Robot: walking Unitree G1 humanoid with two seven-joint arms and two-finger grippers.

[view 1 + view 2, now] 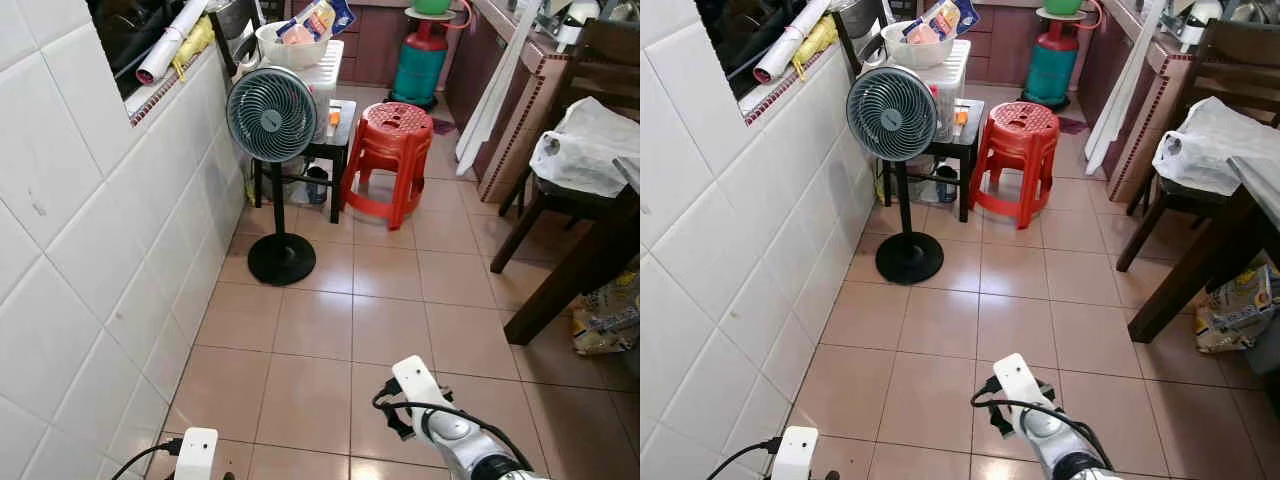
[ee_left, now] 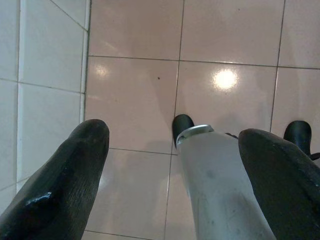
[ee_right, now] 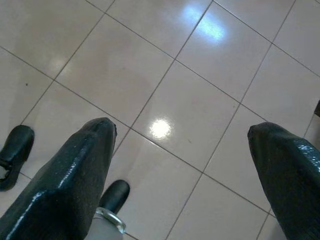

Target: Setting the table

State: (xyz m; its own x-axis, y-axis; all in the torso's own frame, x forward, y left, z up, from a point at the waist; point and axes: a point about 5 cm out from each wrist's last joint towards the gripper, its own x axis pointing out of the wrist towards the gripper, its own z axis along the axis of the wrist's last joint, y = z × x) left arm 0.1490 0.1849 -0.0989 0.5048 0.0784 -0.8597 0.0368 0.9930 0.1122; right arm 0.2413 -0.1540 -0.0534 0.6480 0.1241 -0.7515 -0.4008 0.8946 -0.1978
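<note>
Bright, even light fills the kitchen, and the head views are sharp. Glare spots shine on the floor tiles (image 3: 160, 129). The close black fingers (image 2: 70, 180) look soft.

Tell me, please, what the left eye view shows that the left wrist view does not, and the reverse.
The left eye view takes in the room: a standing fan, a red stool, a green gas cylinder and a dark wooden table. The left wrist view instead shows the left gripper close up, fingers apart and holding nothing, above the robot's own leg and feet. Both show the pinkish floor tiles and the white tiled wall.
</note>
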